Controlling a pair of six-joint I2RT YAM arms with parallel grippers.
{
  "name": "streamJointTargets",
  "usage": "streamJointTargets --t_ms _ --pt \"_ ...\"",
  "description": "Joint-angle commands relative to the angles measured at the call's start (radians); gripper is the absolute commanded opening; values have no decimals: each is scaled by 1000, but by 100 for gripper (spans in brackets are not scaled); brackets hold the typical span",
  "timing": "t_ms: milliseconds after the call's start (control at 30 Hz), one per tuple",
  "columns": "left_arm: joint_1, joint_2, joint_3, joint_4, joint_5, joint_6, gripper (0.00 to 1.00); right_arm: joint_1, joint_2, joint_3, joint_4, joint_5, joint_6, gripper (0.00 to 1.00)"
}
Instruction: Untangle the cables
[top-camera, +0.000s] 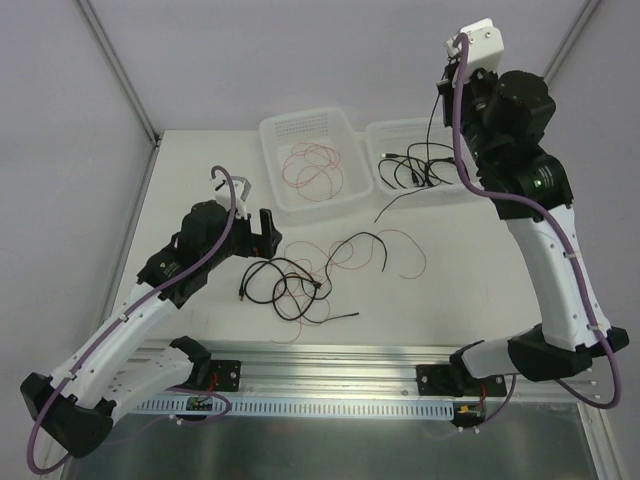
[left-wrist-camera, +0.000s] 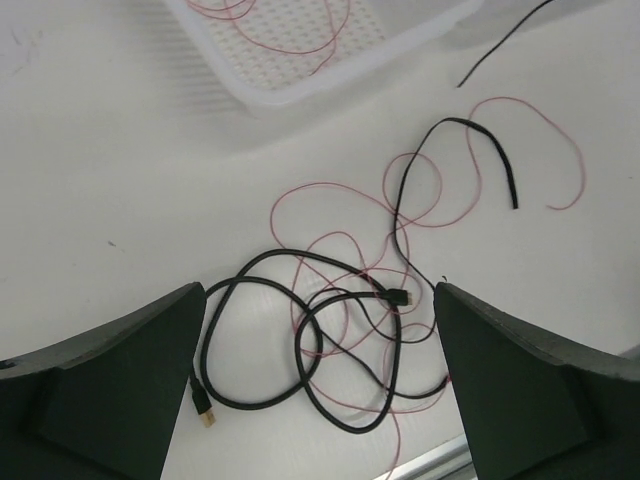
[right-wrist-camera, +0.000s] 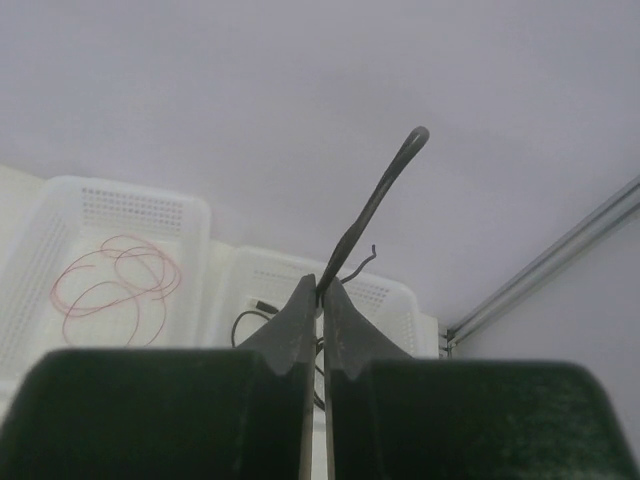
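Currently we list: cables (top-camera: 300, 283), black and red, tangled toward the desk's (top-camera: 200, 170) near edge; left gripper (left-wrist-camera: 315, 300) spread wide above them, empty, likely poised to pick a strand; right gripper (right-wrist-camera: 320, 290) pinching one black cable (right-wrist-camera: 385, 185), lifted over the far-right tray (top-camera: 400, 125), seemingly for sorting.

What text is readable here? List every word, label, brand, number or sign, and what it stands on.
None can be read.
White baskets: no label shows.
Loose cables and the black cable pinched in the right tool: no print shows.
Small green board at the near edge: too small to read.
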Motion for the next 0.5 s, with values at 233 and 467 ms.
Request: streamJointTargets --t_ms 233,467 --pt "99 119 -89 26 -79 189 99 -264 268 -162 255 -183 142 1" --pt "114 153 -105 28 -86 217 99 -329 468 -231 229 -238 289 9"
